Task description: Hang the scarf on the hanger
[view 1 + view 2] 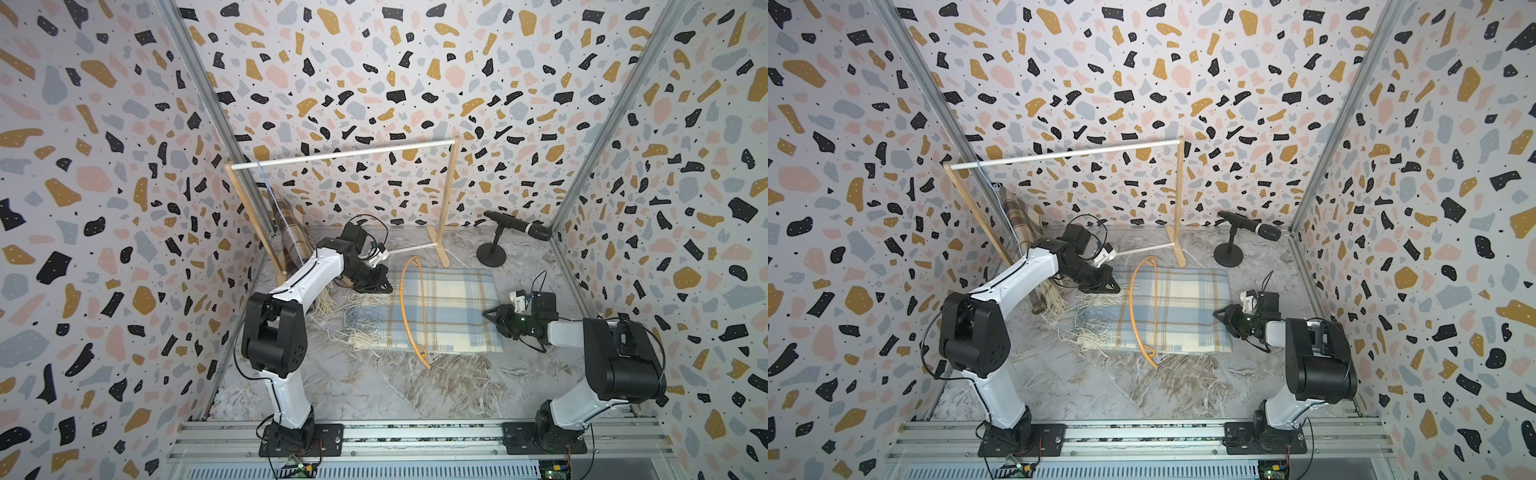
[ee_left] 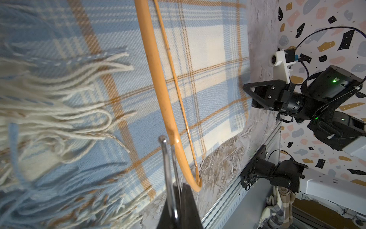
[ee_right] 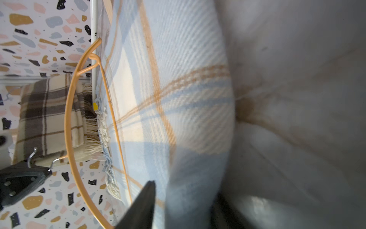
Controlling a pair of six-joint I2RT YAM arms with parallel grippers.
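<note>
The left gripper (image 1: 384, 286) was clamped on the silver hook (image 2: 165, 158) of an orange hanger (image 1: 401, 299), at the fringed end of the scarf. The right gripper (image 1: 488, 313) sat at the scarf's opposite, folded edge. The right wrist view showed blue cloth between its jaws, but whether they were gripping it could not be told.

A marble-patterned table (image 1: 374, 395) filled a walled booth. At the back stood a wooden garment rack (image 1: 345, 153), with a brown plaid scarf (image 1: 286, 224) hanging at its left end. The task's scarf (image 1: 449, 311), blue and cream plaid, lay folded flat in the middle of the table. The hanger lay across it near the fringe (image 1: 359, 340), its thin bar resting on the cloth and its curved arm seemingly tilted up off it. A microphone (image 1: 519, 226) on a stand stood beyond the right gripper, near the back right corner.

Three things seemed likely to go wrong. The thick fold could slip from a shallow pinch. The loose fringe could snag on the hanger's end. The hanger could twist about its thin hook if the cloth dragged on the bar.

Room was open in front of the scarf, toward the arm bases. The rack foot (image 1: 440, 249) lay just beyond the scarf's far edge, and the side walls closed in behind both arms.
</note>
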